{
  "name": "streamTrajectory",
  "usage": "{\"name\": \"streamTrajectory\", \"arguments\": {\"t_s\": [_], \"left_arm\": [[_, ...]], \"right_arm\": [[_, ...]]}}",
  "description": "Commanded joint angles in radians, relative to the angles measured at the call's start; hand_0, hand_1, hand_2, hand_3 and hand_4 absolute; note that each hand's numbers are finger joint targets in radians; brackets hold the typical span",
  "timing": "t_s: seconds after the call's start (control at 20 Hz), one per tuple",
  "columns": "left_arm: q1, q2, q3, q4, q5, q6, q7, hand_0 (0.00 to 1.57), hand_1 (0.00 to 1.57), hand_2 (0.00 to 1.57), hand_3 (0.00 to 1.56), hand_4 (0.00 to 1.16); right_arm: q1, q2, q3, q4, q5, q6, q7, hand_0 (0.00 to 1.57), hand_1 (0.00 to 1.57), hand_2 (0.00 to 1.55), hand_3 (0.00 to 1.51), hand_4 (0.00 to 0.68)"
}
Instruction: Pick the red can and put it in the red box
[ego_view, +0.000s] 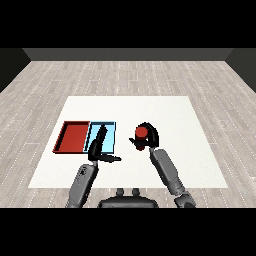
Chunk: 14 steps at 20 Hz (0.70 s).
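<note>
The red can (141, 133) stands upright right of the two trays, and my right hand (149, 138) is curled round it, fingers behind and thumb in front. The red tray (73, 136) lies at the left of the white table, with nothing in it that I can see. My left hand (99, 145) reaches over the light blue tray (108, 137) with straight fingers pointing away from me and its thumb sticking out to the right; it holds nothing.
The light blue tray touches the red tray's right side, between the red tray and the can. The white table (170, 110) ends at its front edge just below my forearms. Grey wooden floor surrounds it.
</note>
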<state>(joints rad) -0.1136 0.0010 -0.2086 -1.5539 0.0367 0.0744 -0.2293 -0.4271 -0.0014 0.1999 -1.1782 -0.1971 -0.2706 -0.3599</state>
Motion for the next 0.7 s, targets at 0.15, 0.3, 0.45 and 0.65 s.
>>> {"name": "streamTrajectory", "arguments": {"t_s": [0.15, 0.3, 0.45, 0.65], "left_arm": [[-0.017, -0.001, -0.173, -0.008, 0.046, 0.099, 0.036, 0.0, 0.0, 0.0, 0.0, 0.0], [-0.122, -0.001, -0.255, 0.07, 0.076, 0.211, 0.03, 0.0, 0.0, 0.0, 0.0, 0.0], [-0.121, -0.001, -0.216, 0.07, 0.054, 0.164, 0.048, 0.0, 0.0, 0.0, 0.0, 0.0], [-0.099, -0.001, -0.178, 0.145, 0.073, 0.116, -0.033, 0.0, 0.0, 0.0, 0.0, 0.0]], "right_arm": [[0.011, 0.001, 0.117, -0.065, -0.04, -0.096, -0.014, 1.41, 1.41, 1.42, 1.41, 0.64], [0.027, 0.001, 0.127, -0.052, -0.016, -0.052, -0.032, 1.39, 1.39, 1.4, 1.39, 0.636], [0.019, 0.001, 0.127, -0.128, -0.022, -0.033, 0.023, 1.38, 1.38, 1.41, 1.4, 0.625], [0.008, 0.001, 0.21, -0.164, -0.029, -0.113, 0.035, 1.4, 1.4, 1.41, 1.4, 0.615]]}}
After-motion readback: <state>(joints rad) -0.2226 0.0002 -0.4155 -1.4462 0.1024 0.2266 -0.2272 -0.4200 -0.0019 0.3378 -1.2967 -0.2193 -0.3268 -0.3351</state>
